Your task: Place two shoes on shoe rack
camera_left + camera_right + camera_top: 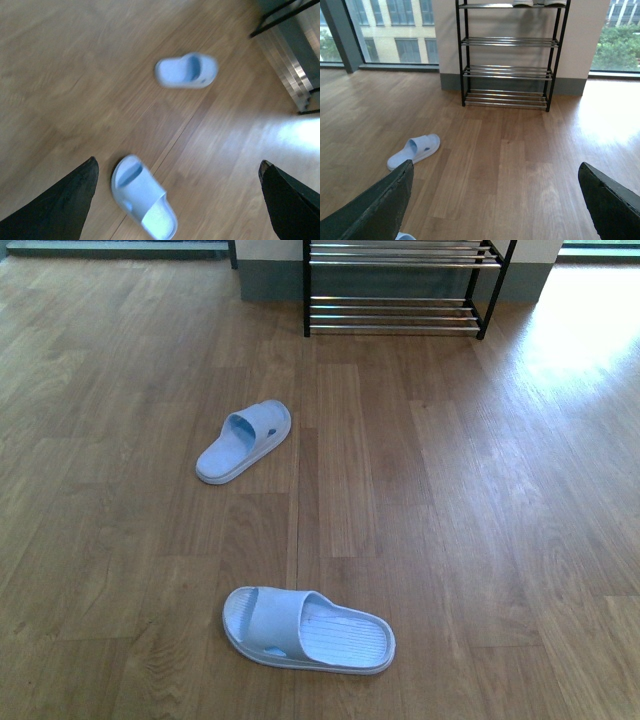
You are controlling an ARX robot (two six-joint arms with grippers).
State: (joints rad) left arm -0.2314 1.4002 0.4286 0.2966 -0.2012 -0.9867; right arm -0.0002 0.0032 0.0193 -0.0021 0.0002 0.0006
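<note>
Pale blue moulded foam sandals, two open-backed slides with a broad strap each, are the shoes to move, and both lie on the brown wood-plank floor (450,540). The near slide (308,630) rests just beside the tip of one of the left gripper's dark fingers (65,210), inside their span. The far slide (244,441) lies well beyond those fingertips, pointing another way. The left wrist view is blurred.

The left gripper (178,165) has its fingers spread wide with nothing between them. The right gripper (496,166) is spread just as wide and empty, with the far slide just past one fingertip.

The black-framed shoe rack (395,315), four tiers of shiny chrome rods, stands far beyond both sets of fingertips against a pale wall (580,35). Its top tier already carries white-soled shoes (538,3).

Several things could go wrong. Each slide is low and flat, so fingers reaching for the sole may scrape the floor first. A pinch on the soft strap alone may let the slide swing or slip out during the long carry. The slides lie well apart and at different angles, so one approach will not suit both. On the rack, smooth rods with gaps may let a light slide tilt or skid off, and the lower tiers leave little headroom for fingers.
</note>
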